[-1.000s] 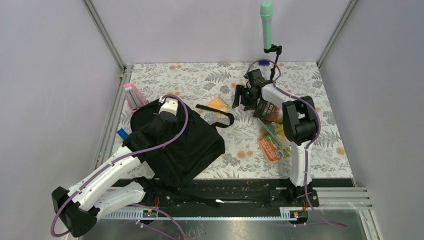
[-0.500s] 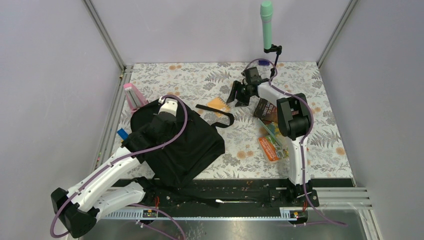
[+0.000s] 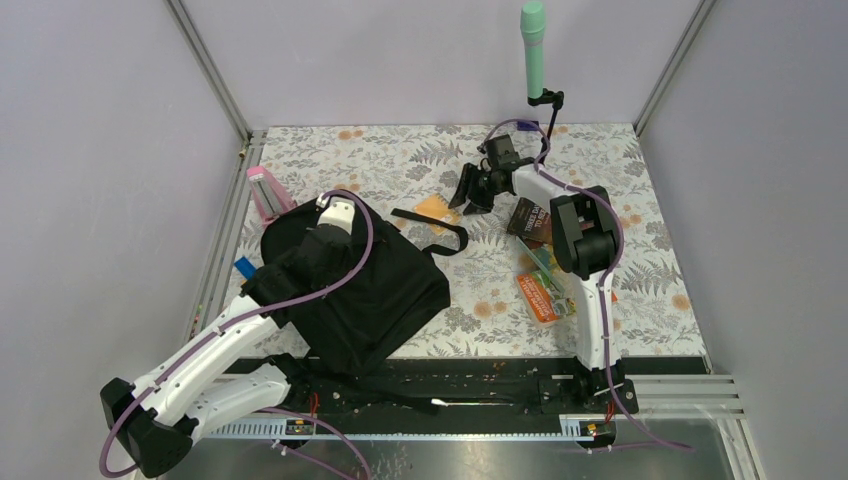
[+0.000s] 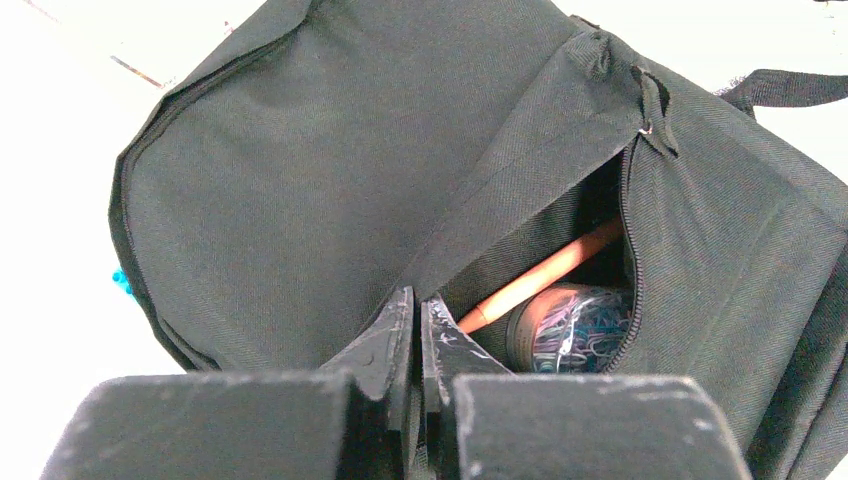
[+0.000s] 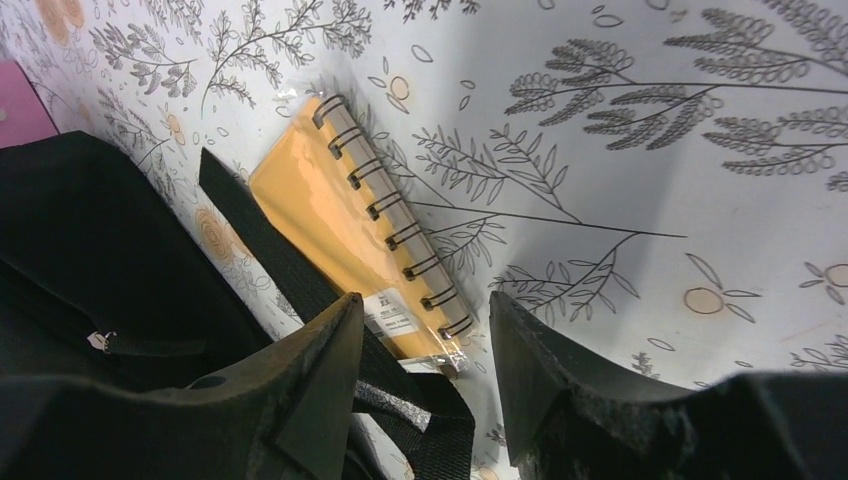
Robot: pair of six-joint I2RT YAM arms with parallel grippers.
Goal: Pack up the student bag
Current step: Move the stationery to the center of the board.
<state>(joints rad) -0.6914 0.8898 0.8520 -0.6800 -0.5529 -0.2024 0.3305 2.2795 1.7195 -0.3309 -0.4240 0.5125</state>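
Framing the orange notebook's (image 5: 330, 215) unreadable white label (image 5: 390, 312), right fingers (image 5: 320, 380) stand spread.

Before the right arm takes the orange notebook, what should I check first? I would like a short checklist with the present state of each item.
1. The right tool is open: ok.
2. The notebook shows between its fingers: ok.
3. The notebook is free of the black strap: cannot tell; they touch or overlap.
4. The left tool is shut on the student bag: ok.
5. The pocket gapes open: ok.
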